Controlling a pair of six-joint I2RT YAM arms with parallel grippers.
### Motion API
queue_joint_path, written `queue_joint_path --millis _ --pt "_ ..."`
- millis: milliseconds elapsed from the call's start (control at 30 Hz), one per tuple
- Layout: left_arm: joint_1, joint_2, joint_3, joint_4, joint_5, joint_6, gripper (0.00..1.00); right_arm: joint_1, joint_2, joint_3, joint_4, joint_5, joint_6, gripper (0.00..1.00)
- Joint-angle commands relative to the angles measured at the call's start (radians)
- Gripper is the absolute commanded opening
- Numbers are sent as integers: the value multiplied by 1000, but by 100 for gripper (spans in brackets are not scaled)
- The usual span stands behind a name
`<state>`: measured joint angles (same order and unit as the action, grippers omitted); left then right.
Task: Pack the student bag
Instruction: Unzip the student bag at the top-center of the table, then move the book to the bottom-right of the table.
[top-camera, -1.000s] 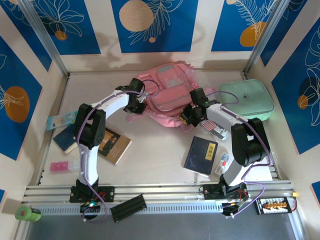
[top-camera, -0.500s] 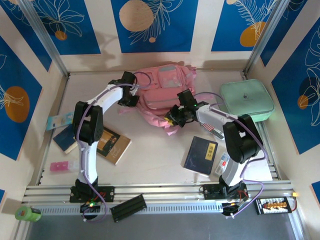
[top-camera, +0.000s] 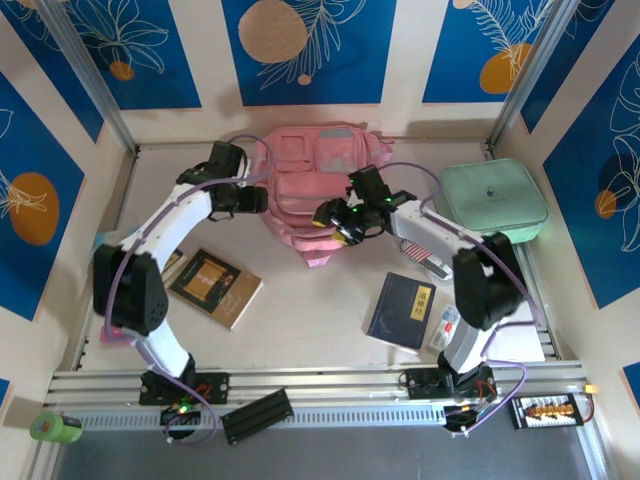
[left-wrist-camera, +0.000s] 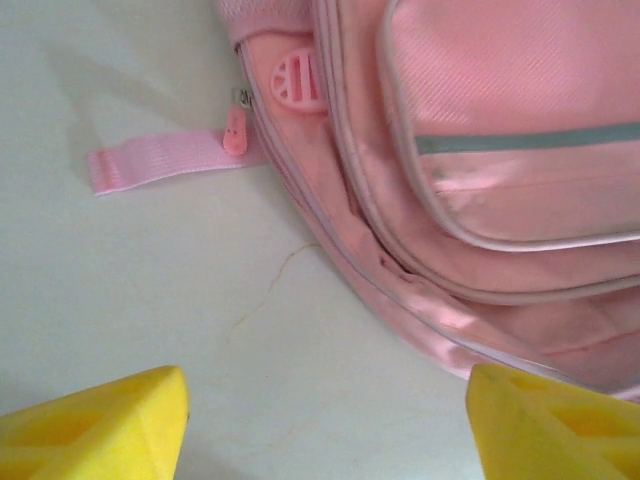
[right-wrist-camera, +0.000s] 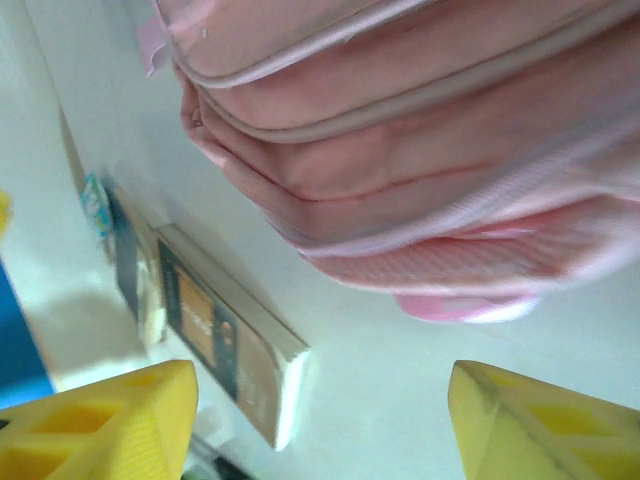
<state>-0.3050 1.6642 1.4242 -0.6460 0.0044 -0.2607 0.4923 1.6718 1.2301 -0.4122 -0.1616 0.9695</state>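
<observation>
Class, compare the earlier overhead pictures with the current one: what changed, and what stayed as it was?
Both arms dragged the student bag leftward and turned it square to the back wall. The left gripper and right gripper then opened their jaws and let it go. The mint-green case and the dark blue book stayed put.

Top external: overhead, looking down on whole table (top-camera: 320, 295). Wrist views: close on bag (left-wrist-camera: 520, 200) edges, shared overhead.
</observation>
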Motion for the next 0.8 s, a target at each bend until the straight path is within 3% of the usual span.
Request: queue_joint_path --millis 0,133,167,200,400,567,767 --pt "6 -62 -71 46 76 -79 77 -18 -121 -96 -191 218 -115 71" --pt "-6 -109 -157 132 210 -133 85 -34 -201 -241 -293 349 -111 72" --pt "-13 -118 -182 162 238 -144 96 -39 -214 -275 -306 360 -104 72" --pt "-21 -124 -199 181 254 -152 100 -43 -226 -302 -313 365 -98 72" --pt "-85 -116 -209 205 264 -161 100 -64 -246 -419 -261 357 -49 73" --pt "-135 -89 -199 210 273 -180 100 -67 -173 -435 -154 295 -54 73" --pt "-203 -61 -205 240 259 -249 100 -67 -73 -403 51 154 -105 71"
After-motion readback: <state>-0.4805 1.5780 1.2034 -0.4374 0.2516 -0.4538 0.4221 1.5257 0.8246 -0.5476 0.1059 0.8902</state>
